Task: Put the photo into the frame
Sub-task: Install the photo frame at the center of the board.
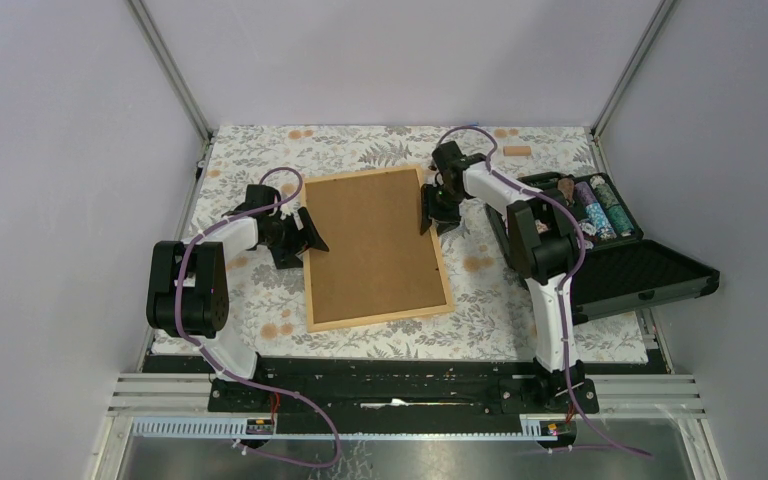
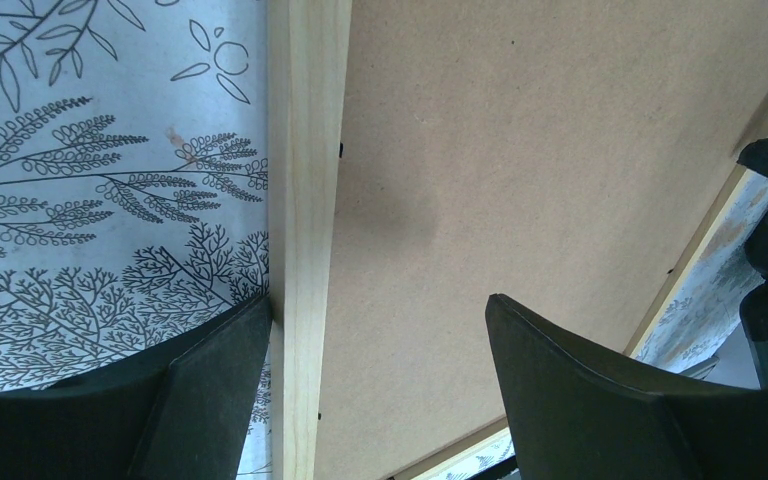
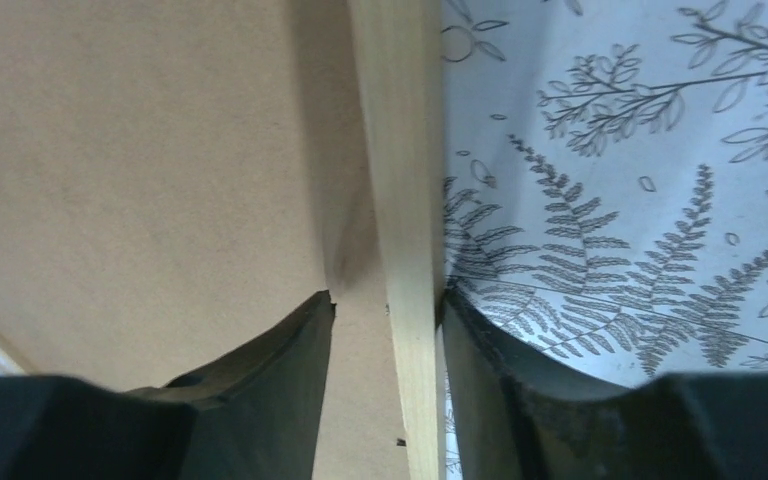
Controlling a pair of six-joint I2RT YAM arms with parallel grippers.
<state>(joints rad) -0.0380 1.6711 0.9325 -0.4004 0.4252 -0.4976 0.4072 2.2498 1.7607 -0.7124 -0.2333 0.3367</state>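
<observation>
While both arms reach in from the near edge, the frame (image 1: 380,319) lies flat and back-up in the middle of the fern-print surface (image 1: 260,160), turned slightly so its far end leans left. A brown backing board (image 1: 372,245) fills the frame's opening, inside the light wood rails. The photo can't be seen in any view; only the board's back shows.

Left hand (image 1: 315,236) sits at the frame's left rail, about halfway along it. Jaws wide apart. In the left wrist view, the outer finger (image 2: 210,390) is over the surface with its tip right against the rail's outside edge. The inner finger (image 2: 580,400) is over the board, well in from the rail. Nothing held.

Right hand (image 1: 428,212) sits at the frame's right rail, about halfway along it. Jaws narrow, straddling the rail. In the right wrist view, the outer finger (image 3: 500,390) touches the rail's outside edge. The inner finger (image 3: 260,370) is over the board, just beside the rail with a thin gap showing. So it is not clamped on the rail. Can't tell whether the tips touch what lies under them.

Right of the frame and apart from it stands an open black case (image 1: 650,270), lid folded out, with round coloured stacks inside. Beyond the frame's far right corner a small tan block (image 1: 516,151) lies on the surface.
</observation>
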